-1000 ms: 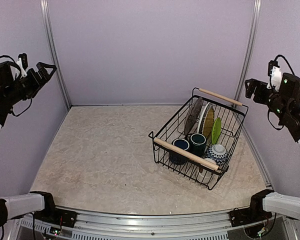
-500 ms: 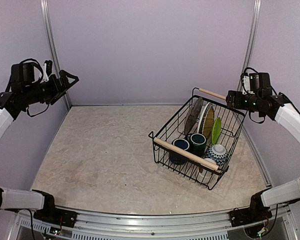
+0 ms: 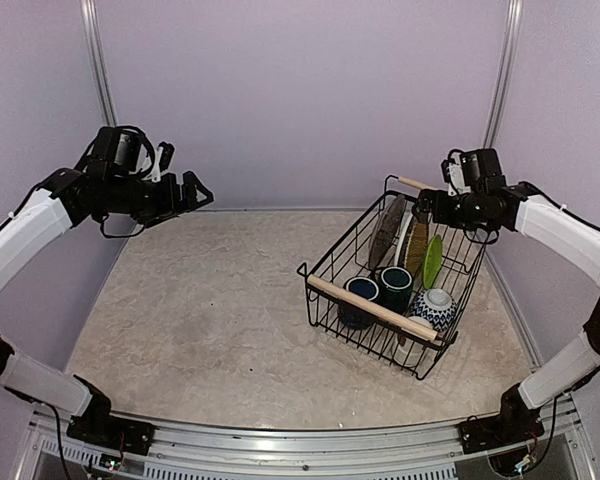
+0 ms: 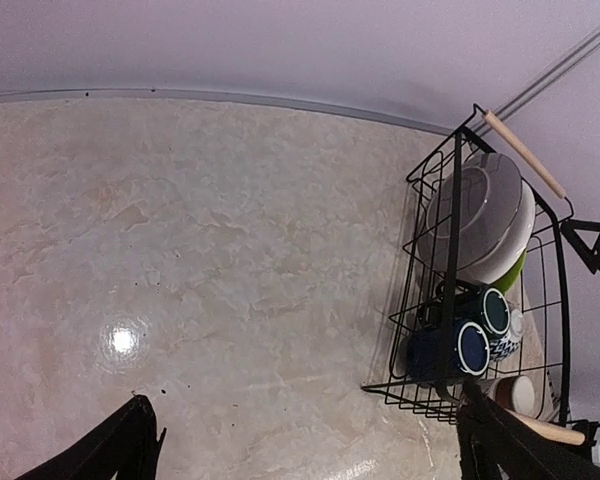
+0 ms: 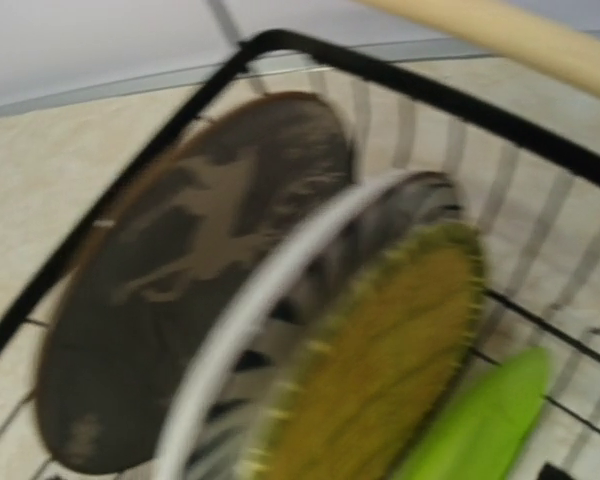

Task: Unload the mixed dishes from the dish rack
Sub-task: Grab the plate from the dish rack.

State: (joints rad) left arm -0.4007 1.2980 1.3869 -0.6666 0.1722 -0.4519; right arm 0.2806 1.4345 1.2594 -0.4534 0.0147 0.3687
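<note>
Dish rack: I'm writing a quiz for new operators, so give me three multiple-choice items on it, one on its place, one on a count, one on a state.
1. In the top view, where on the table does the dish rack stand?
A. left side
B. right side
C. dead centre

2. How many dark blue mugs does it hold?
A. one
B. three
C. two

3. How does the gray deer-pattern plate sit?
A. on edge inside the rack
B. flat on the table
C. gripped in the left claw

Answers:
1 B, the rack fills the right half of the top view.
2 C, two round rims show side by side at the rack's near end.
3 A, its face stands upright inside the rack in the right wrist view.
</note>
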